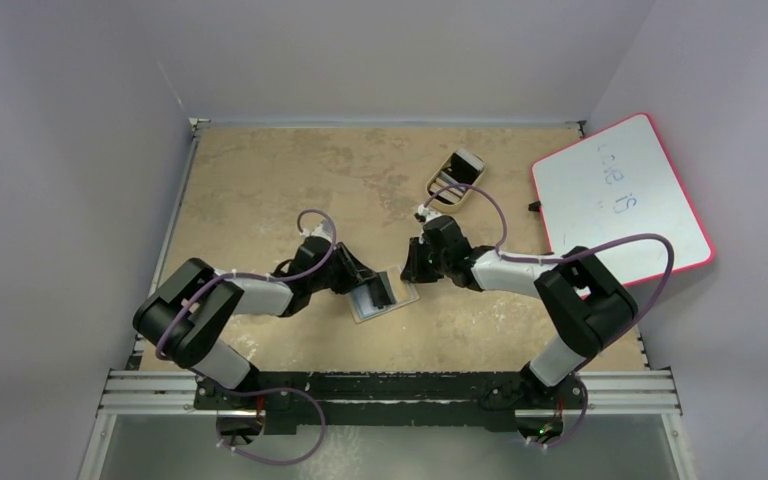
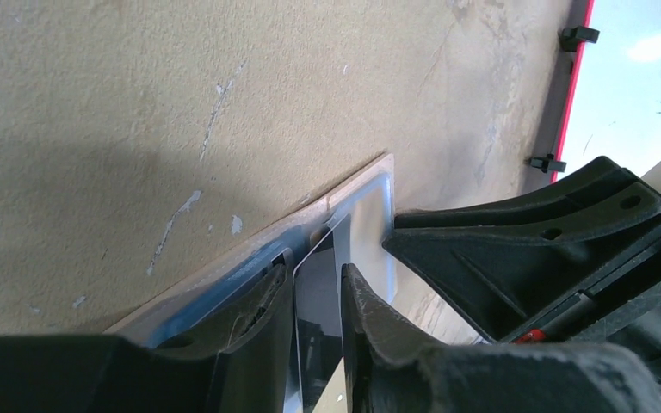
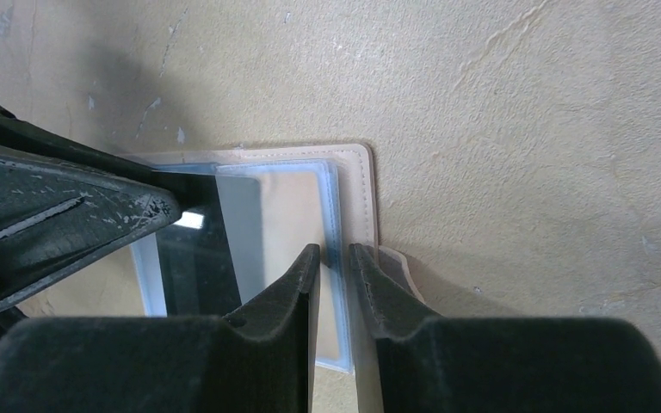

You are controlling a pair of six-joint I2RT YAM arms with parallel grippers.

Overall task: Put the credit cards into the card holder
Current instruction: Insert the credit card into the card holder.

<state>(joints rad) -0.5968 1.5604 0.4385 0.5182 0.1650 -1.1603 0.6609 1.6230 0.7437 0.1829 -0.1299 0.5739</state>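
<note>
Credit card [image 2: 317, 320], dark and glossy, sits partway inside the card holder [image 3: 363, 189], which lies open and flat on the desk [image 1: 290, 190] with one arm at each side of it. At the holder's left side, the left gripper [image 2: 317, 268] has its jaws parted a little, with the card standing in the gap and not visibly clamped. At the holder's right edge, the right gripper [image 3: 336, 251] has its jaws nearly closed, pinching the rim of the clear sleeve [image 3: 293, 206]. The step in hand looks like seating the card fully in that sleeve. Doing it well probably means a firm right-hand pinch, so the holder cannot slide across the desk. The left jaws would then push the card's trailing edge low and straight along the sleeve. A steep or skewed push could buckle the thin plastic or catch the card's corner at the sleeve's mouth.
</note>
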